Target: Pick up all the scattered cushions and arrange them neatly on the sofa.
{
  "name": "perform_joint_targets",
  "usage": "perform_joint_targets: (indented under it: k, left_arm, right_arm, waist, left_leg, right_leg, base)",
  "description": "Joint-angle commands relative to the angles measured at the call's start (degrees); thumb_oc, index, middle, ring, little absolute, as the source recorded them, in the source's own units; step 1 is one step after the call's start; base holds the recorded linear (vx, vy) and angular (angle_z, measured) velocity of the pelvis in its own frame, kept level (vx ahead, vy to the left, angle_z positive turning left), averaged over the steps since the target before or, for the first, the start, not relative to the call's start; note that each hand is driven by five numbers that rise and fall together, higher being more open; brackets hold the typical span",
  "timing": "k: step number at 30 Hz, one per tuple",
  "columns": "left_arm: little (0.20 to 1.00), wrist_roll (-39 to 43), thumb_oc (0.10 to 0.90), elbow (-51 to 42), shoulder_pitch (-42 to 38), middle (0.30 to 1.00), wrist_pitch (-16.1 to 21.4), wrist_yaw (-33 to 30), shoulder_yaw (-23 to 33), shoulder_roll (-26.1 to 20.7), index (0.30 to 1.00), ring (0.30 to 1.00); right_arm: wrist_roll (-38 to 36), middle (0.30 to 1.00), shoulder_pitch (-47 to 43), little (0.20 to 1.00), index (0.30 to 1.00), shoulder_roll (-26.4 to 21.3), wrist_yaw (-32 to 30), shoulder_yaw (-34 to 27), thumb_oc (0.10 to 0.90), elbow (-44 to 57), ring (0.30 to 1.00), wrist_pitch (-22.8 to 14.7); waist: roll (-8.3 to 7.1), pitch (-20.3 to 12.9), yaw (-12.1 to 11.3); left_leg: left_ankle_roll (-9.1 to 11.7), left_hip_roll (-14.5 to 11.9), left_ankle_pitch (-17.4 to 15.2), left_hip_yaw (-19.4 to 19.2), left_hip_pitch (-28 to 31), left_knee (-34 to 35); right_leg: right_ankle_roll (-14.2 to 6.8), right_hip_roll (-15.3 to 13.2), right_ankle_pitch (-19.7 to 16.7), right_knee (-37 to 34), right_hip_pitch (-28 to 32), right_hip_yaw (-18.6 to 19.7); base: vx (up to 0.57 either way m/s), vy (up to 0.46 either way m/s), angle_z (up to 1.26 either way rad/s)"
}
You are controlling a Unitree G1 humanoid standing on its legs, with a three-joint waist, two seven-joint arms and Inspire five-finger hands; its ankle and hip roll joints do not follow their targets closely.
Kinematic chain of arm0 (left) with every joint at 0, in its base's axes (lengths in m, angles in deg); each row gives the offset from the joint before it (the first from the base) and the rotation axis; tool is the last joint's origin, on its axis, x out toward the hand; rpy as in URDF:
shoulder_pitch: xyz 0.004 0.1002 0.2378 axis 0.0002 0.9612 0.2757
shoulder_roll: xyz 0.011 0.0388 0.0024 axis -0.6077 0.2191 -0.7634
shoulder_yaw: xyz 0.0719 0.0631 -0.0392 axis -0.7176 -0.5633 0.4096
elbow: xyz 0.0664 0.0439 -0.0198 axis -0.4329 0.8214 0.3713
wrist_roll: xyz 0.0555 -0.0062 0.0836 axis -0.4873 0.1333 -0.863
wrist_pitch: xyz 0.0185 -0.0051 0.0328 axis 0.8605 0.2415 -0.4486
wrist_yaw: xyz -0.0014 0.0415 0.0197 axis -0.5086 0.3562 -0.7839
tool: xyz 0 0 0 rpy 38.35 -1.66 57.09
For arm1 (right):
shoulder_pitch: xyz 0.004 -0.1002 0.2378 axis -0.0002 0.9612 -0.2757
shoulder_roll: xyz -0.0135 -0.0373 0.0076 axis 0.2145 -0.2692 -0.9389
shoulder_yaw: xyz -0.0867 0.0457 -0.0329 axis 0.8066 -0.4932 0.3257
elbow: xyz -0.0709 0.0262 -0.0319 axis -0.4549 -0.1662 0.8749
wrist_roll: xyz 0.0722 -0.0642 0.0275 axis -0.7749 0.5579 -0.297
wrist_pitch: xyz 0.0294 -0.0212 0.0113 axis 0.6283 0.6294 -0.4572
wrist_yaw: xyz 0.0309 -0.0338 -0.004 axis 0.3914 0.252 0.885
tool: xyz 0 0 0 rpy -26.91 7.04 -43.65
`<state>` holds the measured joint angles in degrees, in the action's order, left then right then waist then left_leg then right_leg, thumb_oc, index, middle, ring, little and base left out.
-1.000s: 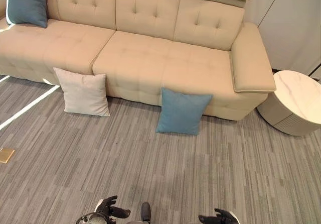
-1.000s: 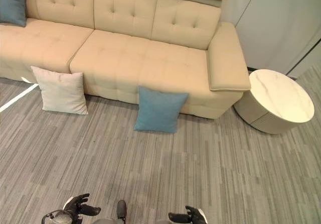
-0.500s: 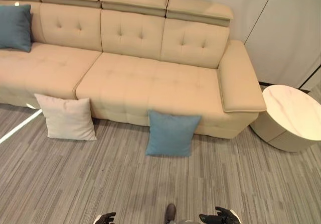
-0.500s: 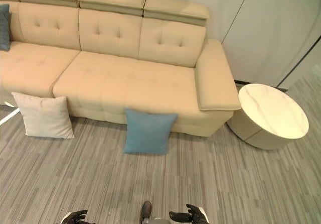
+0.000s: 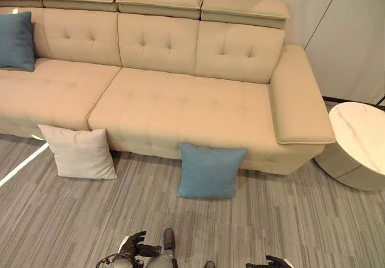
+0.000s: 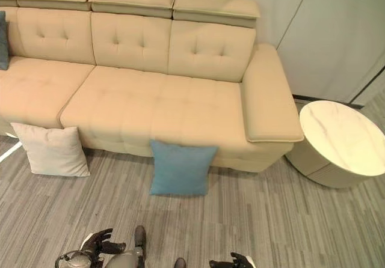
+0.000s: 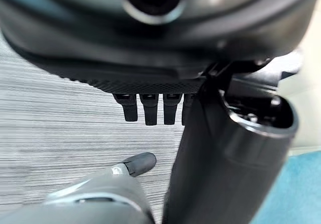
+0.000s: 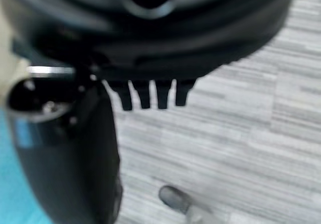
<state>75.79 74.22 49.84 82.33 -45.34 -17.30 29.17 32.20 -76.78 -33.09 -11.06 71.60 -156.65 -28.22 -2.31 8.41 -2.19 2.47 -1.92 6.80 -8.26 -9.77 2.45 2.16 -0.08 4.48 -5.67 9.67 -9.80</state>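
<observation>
Sofa point(image 5: 180, 100) cut off at its left end. Three cushions: one blue cushion point(image 5: 16, 39) on the seat, partly cropped; a second blue cushion point(image 5: 209, 170) and a white cushion point(image 5: 78, 152) propped on the floor against the sofa front, well ahead of the fingertips. Left hand point(image 5: 133, 246) and right hand point(image 6: 236, 261) low, fingers loosely spread, holding nothing.

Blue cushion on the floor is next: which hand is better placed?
Marginally the left. The blue cushion leans on the sofa front, roughly centred ahead; the left hand shows slightly nearer than the right hand. Both are open, empty and well short of it.
</observation>
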Motion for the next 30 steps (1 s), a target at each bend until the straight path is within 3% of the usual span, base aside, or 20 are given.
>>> perform_joint_targets:
  k: [1,4,6,8,11,14,17,24,28,29,30]
  left_arm:
    - [0.900,-0.95,0.800,2.69,2.20,0.900,-0.74,-0.35,-1.35,-1.03,0.900,0.900]
    - [0.900,-0.88,0.800,2.86,2.35,0.900,-0.66,-0.22,-0.94,-1.16,0.900,0.900]
    - [0.900,-0.45,0.800,2.36,1.81,0.900,-0.70,-0.08,-0.81,-1.90,0.900,0.900]
    - [0.900,0.60,0.800,0.99,0.69,0.900,-0.45,-0.25,-1.35,-2.93,0.900,0.900]
    - [0.900,0.72,0.800,0.54,0.24,0.900,-0.19,-0.38,-1.70,-3.39,0.900,0.900]
    - [0.900,0.54,0.800,0.13,-0.09,0.900,0.40,-0.52,-1.89,-3.55,0.900,0.900]
    - [0.900,-0.14,0.800,0.31,-0.44,0.900,0.72,-0.88,-1.63,-3.78,0.900,0.900]
    - [0.900,1.28,0.800,-0.51,-0.61,0.900,1.18,-3.13,-0.10,-3.72,0.900,0.900]
    - [0.900,3.76,0.800,-2.48,-2.17,0.900,1.86,-5.20,0.44,-3.76,0.900,0.900]
    - [0.900,7.52,0.800,-4.63,-5.67,0.900,3.33,-8.12,-0.28,-3.58,0.900,0.900]
    - [0.900,7.52,0.800,-4.61,-5.72,0.900,3.34,-8.12,-0.28,-3.58,0.900,0.900]
  right_arm:
    - [0.12,0.900,-0.40,0.900,0.900,-2.09,-1.26,-0.01,0.800,1.60,0.900,-1.12]
    - [0.64,0.900,-0.51,0.900,0.900,-1.91,-0.98,-0.04,0.800,1.71,0.900,-1.20]
    - [1.29,0.900,-1.63,0.900,0.900,-1.87,-0.66,0.24,0.800,2.35,0.900,-1.33]
    - [1.21,0.900,-3.29,0.900,0.900,-1.91,-0.75,1.02,0.800,4.02,0.900,-1.45]
    - [1.10,0.900,-3.51,0.900,0.900,-1.90,-0.76,1.32,0.800,4.93,0.900,-1.66]
    - [0.76,0.900,-3.82,0.900,0.900,-2.28,-0.71,1.27,0.800,5.21,0.900,-1.75]
    - [-0.08,0.900,-3.88,0.900,0.900,-2.45,-0.68,0.86,0.800,5.40,0.900,-1.95]
    - [-0.12,0.900,-3.09,0.900,0.900,-2.82,-1.82,0.89,0.800,6.00,0.900,-2.27]
    - [-0.99,0.900,-4.13,0.900,0.900,-3.10,-3.37,0.60,0.800,6.10,0.900,-2.84]
    - [-2.71,0.900,-7.38,0.900,0.900,-4.05,-5.76,0.38,0.800,7.95,0.900,-3.81]
    - [-2.71,0.900,-7.42,0.900,0.900,-4.05,-5.76,0.37,0.800,7.93,0.900,-3.81]
  waist:
    - [-1.80,-1.33,-1.40]
    - [-1.84,-1.94,-2.15]
    - [-1.90,-1.48,-2.28]
    - [-0.30,0.95,-0.78]
    - [0.62,1.43,-0.15]
    - [0.90,1.17,0.64]
    - [-0.27,0.93,1.14]
    - [-0.76,-0.29,0.64]
    - [-0.72,1.16,0.67]
    - [-0.64,5.09,0.87]
    - [-0.65,4.87,0.93]
  left_leg:
    - [-0.63,3.09,-3.71,1.63,0.67,-3.91]
    - [-1.49,3.53,-4.85,1.12,2.26,-3.29]
    - [-3.20,4.16,-6.54,0.43,4.69,-2.78]
    - [-4.55,3.32,-7.03,1.13,6.82,-2.26]
    - [-4.74,3.14,-7.70,1.69,8.51,-1.61]
    - [-4.02,3.25,-8.48,2.95,10.29,-0.34]
    - [-3.36,4.21,-9.67,3.22,11.11,-0.68]
    - [-1.73,3.30,-8.67,3.55,11.38,1.95]
    - [-1.04,2.73,-7.75,4.32,9.17,2.06]
    - [-0.56,2.20,-6.37,4.85,2.38,0.44]
    - [-0.56,2.22,-6.41,4.88,1.99,0.26]
  right_leg:
    - [-5.82,1.03,0.79,4.97,-1.05,4.53]
    - [-6.67,-0.06,1.48,7.69,-1.34,4.64]
    - [-9.81,-2.52,-3.40,18.31,-6.45,4.21]
    - [-11.10,-3.55,-8.50,30.80,-14.48,4.01]
    - [-9.91,-4.67,-6.91,31.61,-17.00,2.72]
    - [-9.05,-5.16,-4.51,22.27,-17.48,2.48]
    - [-10.02,-5.56,-5.43,10.81,-15.11,3.96]
    - [-8.99,-4.10,-5.84,6.43,-12.10,2.50]
    - [-8.64,-3.61,-5.97,5.49,-13.30,1.62]
    - [-8.20,-3.46,-6.57,6.85,-19.28,1.37]
    - [-8.19,-3.48,-6.55,6.96,-19.62,1.33]
  base:
    - [0.24,0.140,-0.73]
    - [0.15,0.110,-0.19]
    - [0.18,0.171,-0.16]
    - [0.08,0.128,-0.34]
    - [0.14,0.065,-0.02]
    - [0.17,-0.063,0.14]
    - [0.17,-0.105,0.10]
    - [0.09,-0.131,0.02]
    - [-0.12,-0.117,0.19]
    - [-0.29,-0.092,0.16]
    - [-0.39,-0.121,0.19]
